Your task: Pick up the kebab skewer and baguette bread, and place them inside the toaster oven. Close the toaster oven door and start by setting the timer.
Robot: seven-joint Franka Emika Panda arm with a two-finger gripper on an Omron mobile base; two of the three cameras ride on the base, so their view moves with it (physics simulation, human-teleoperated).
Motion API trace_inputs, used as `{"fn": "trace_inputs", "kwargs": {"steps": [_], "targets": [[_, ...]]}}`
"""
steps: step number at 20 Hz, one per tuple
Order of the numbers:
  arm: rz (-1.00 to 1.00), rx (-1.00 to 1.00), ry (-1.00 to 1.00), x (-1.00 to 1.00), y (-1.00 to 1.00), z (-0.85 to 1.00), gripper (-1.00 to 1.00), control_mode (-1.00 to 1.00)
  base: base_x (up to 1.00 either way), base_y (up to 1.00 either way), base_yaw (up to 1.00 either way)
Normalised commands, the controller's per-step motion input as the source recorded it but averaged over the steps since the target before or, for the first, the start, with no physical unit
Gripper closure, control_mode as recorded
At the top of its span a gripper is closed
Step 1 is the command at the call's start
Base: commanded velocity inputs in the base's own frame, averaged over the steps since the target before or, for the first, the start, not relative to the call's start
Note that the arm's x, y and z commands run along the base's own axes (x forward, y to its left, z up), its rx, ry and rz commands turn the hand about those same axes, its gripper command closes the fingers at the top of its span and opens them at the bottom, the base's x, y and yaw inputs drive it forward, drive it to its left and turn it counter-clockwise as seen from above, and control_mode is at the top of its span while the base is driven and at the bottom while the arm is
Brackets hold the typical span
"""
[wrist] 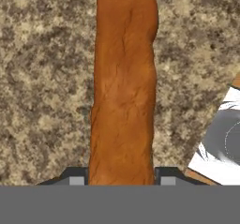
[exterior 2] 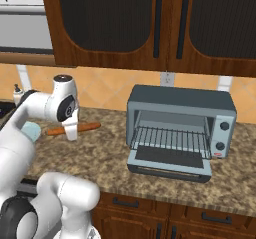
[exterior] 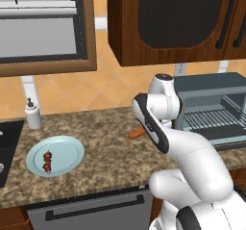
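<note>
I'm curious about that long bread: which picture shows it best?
The hand view: the baguette bread runs large up the picture between the claw's fingertips, crust visible. In the left base view the arm covers most of it; the right base view shows it small.

Nothing here I can read: no lettering, brand or number anywhere. The toaster oven (exterior 2: 181, 128) carries two dark knobs and a small red mark at its four o'clock corner, too small to make out.
</note>
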Motion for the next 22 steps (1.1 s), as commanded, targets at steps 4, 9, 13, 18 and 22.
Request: {"fn": "trace_inputs", "kwargs": {"steps": [4,9,13,18,22], "targets": [[-0.07,0.03,-0.01,-0.13,-1.0,0.04,1.0,-1.0,0.0,0.0,0.0],[0.0,0.03,-0.02,-0.34,-1.0,0.13,1.0,-1.0,0.0,0.0,0.0],[0.0,0.06,0.0,-0.03,-1.0,0.29,1.0,-1.0,0.0,0.0,0.0],[-0.05,0.03,-0.11,0.01,-1.0,0.22,1.0,-1.0,0.0,0.0,0.0],[-0.02,0.05,-0.04,0.11,-1.0,0.29,1.0,-1.0,0.0,0.0,0.0]]}}
